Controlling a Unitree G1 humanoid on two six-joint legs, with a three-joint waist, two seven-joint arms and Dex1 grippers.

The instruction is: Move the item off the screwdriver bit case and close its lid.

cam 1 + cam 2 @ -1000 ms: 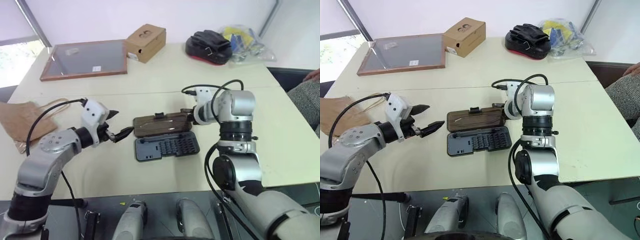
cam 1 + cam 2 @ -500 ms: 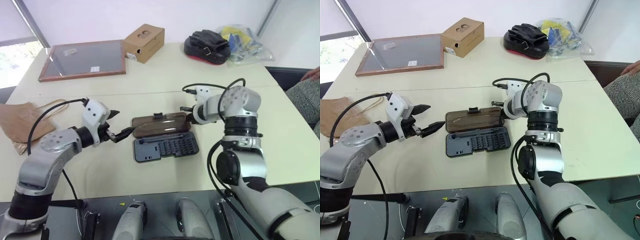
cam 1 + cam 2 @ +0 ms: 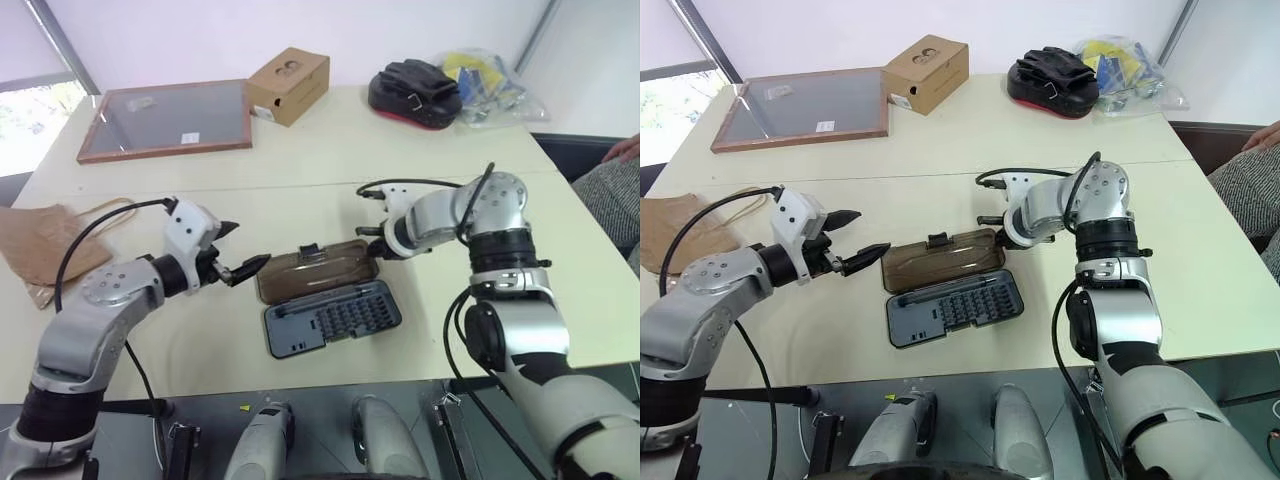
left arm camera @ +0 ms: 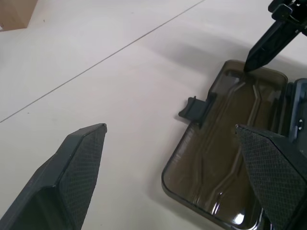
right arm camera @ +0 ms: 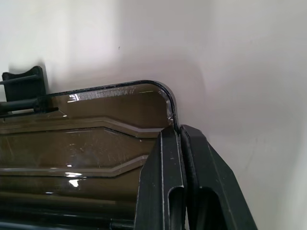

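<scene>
Lid (image 3: 318,268) of your bit case (image 3: 330,315) sits mid-table, hinged open on the far side of the tray. Your right gripper (image 3: 998,236) is clenched shut, its tips at the lid's far right corner, apparently touching the rim. Your left gripper (image 3: 243,255) hangs spread wide just left of the lid, grasping nothing. Since a second ago the whole case has swung, its right end now farther from you. Its long axis runs left to right, slightly skewed. Your paper bag (image 3: 45,248) lies at the table's left edge, well apart from the case.
</scene>
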